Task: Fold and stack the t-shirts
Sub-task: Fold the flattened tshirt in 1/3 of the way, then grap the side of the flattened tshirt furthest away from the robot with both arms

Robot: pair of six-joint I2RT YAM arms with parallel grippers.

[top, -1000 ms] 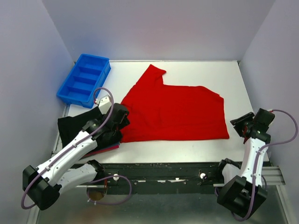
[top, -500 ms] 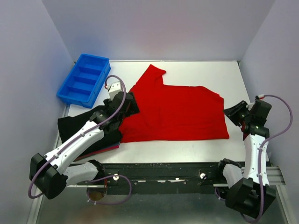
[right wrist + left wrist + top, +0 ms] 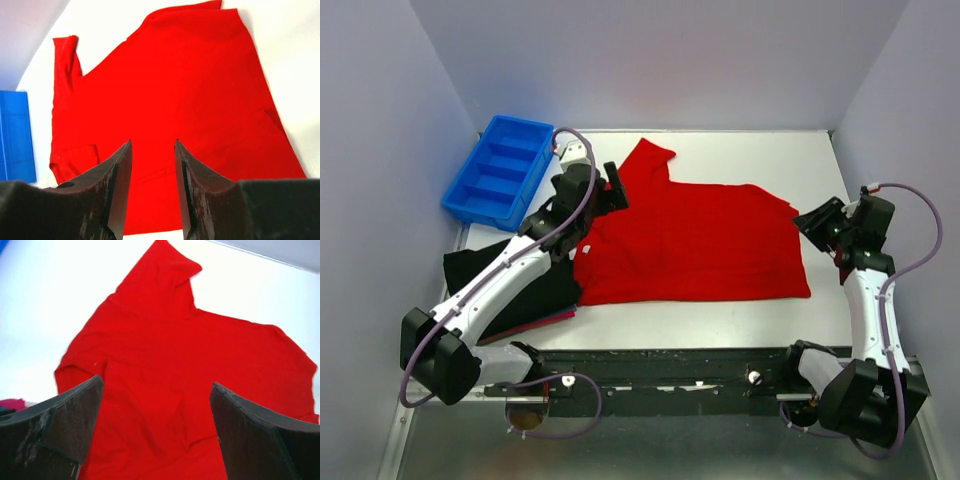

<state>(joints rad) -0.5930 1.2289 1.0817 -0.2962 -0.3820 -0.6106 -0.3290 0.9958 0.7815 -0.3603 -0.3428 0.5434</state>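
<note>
The bright red t-shirt (image 3: 700,240) lies spread flat on the white table, one sleeve pointing to the far side. It fills the left wrist view (image 3: 190,365) and the right wrist view (image 3: 170,90). My left gripper (image 3: 610,190) hovers over the shirt's left edge near that sleeve, jaws wide open and empty (image 3: 155,390). My right gripper (image 3: 815,225) is at the shirt's right edge, open with a narrow gap and empty (image 3: 152,145). A folded black shirt (image 3: 485,275) lies at the near left on a dark-red one (image 3: 535,322), partly under my left arm.
A blue plastic compartment bin (image 3: 500,170) stands at the far left, beside my left gripper; its edge shows in the right wrist view (image 3: 15,135). Grey walls close in the left, back and right sides. A black rail runs along the table's near edge (image 3: 670,360).
My left gripper has moved from over the black folded shirt away and to the right, to the red shirt's left edge. My right gripper has moved farther out toward the shirt's right edge.
</note>
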